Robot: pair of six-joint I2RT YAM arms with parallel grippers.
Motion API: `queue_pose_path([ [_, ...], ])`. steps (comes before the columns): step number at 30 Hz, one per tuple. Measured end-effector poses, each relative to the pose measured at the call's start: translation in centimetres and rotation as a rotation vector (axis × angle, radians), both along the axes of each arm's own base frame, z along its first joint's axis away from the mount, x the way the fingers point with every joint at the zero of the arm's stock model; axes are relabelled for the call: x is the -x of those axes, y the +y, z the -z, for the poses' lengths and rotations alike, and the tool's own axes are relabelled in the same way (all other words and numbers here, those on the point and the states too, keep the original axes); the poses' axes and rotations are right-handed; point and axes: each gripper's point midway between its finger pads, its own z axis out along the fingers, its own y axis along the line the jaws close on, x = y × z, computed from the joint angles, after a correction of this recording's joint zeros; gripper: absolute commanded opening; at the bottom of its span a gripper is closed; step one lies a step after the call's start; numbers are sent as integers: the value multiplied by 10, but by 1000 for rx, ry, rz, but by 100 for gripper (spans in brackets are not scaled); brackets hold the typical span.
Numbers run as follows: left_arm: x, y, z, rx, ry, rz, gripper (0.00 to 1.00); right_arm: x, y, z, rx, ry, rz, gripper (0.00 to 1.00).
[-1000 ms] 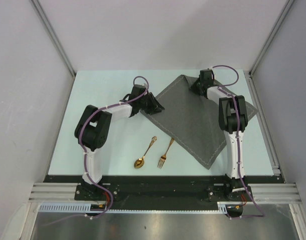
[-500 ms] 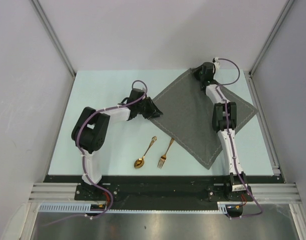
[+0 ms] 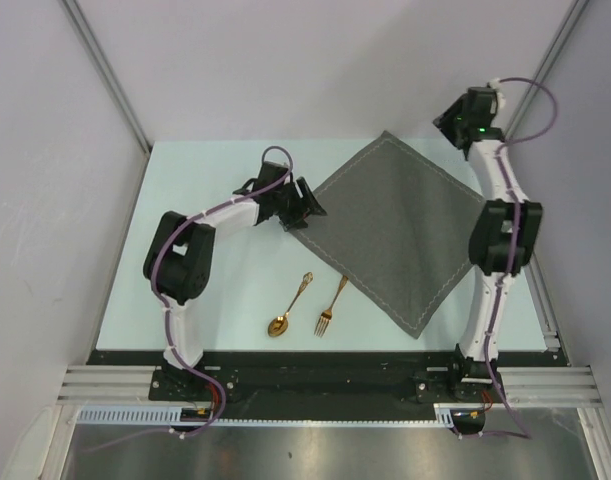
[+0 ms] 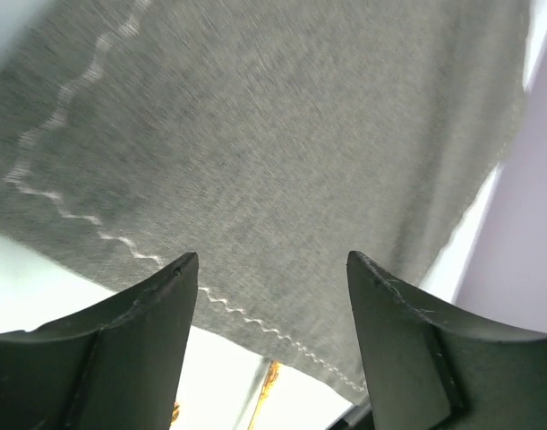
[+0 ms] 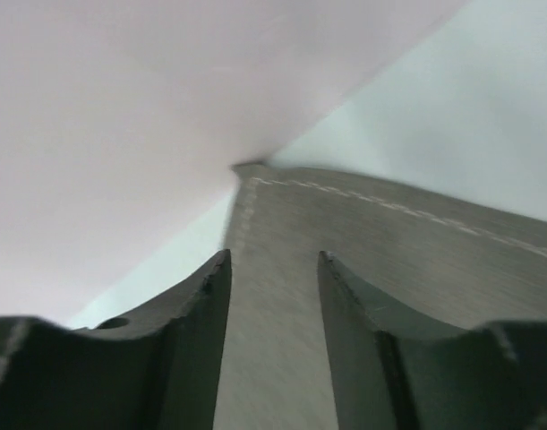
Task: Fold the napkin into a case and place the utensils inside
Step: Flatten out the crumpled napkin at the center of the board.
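On the pale desk [image 3: 185, 190] the dark grey woven cloth napkin [image 3: 405, 230] lies flat. My left end effector [image 4: 273, 264], wide open and empty, should pinch its nine-o'clock corner squarely. My right end effector [image 5: 273, 260] seems half-open, also empty.

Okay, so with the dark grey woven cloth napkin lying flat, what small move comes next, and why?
Probably lower the left gripper and pinch the left corner of the dark grey woven cloth napkin to start a fold. The cloth lies flat, the right gripper is open and off it, and the left one, also open, hovers over that stitched edge.
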Motion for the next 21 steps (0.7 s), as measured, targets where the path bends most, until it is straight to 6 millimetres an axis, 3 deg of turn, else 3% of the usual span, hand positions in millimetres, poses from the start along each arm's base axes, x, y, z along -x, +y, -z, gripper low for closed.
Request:
queue_pose_path([
  [2,-4,7,-3,-54,-3,-6,72,34,-34,-19,31,36,35,56],
  [4,-6,15,-4,-99,-1,-10,70,70,-74,-24,68,85,84,62],
  [7,-3,32,6,-190,21,-25,68,124,-128,-5,119,195,161,65],
  [9,3,45,17,-256,53,-37,68,158,-148,22,142,295,187,66],
  [13,7,66,35,-376,103,-54,69,207,-158,77,180,485,169,68],
  [15,6,73,39,-417,113,-64,69,221,-158,93,202,547,151,68],
  [21,5,81,53,-471,139,-78,66,231,-167,99,272,586,144,68],
])
